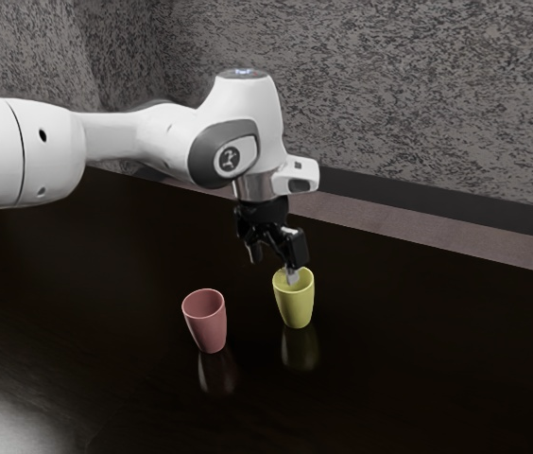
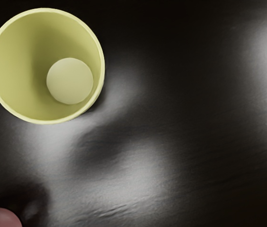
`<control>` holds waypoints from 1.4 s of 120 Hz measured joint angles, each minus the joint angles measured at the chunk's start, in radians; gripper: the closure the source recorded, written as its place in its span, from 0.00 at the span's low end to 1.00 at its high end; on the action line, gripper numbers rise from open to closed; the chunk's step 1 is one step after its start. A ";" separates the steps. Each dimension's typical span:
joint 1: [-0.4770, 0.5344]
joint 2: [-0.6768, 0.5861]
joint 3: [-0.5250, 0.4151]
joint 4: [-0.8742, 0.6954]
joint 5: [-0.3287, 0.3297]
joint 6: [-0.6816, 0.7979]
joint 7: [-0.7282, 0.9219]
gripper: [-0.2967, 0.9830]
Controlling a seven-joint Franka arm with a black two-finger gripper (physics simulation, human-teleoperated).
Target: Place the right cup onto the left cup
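A glossy, near-black desk (image 1: 418, 359) spreads across the lower part of the exterior view, with pale sheens on its surface. Behind it stands a wall (image 1: 389, 104) mottled in light and dark grey. A white robot arm (image 1: 134, 137) reaches in from the exterior view's left, its hand end angled down over the desk. At its end is the black pincer (image 1: 274, 267), above the yellow cup; its two fingers are apart, with nothing clamped between them. In the exterior view, one fingertip overlaps the yellow cup's mouth; whether it dips inside is hard to tell.

Two cups stand upright on the desk, near each other but not touching, both tapering toward the base. The yellow cup (image 1: 295, 305) is nearer the exterior view's right, and the pink cup (image 1: 208, 327) nearer its left. Each casts a soft reflection below it. The wrist view looks into the yellow cup, down to its paler, round bottom.
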 joint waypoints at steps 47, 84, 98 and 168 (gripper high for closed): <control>0.011 0.194 -0.029 0.189 -0.013 0.020 0.003 0.25; 0.027 0.257 -0.027 0.227 -0.035 0.024 0.006 0.31; 0.041 0.290 -0.028 0.257 -0.037 0.024 0.009 0.32; 0.075 0.396 -0.029 0.320 -0.071 0.024 0.023 0.53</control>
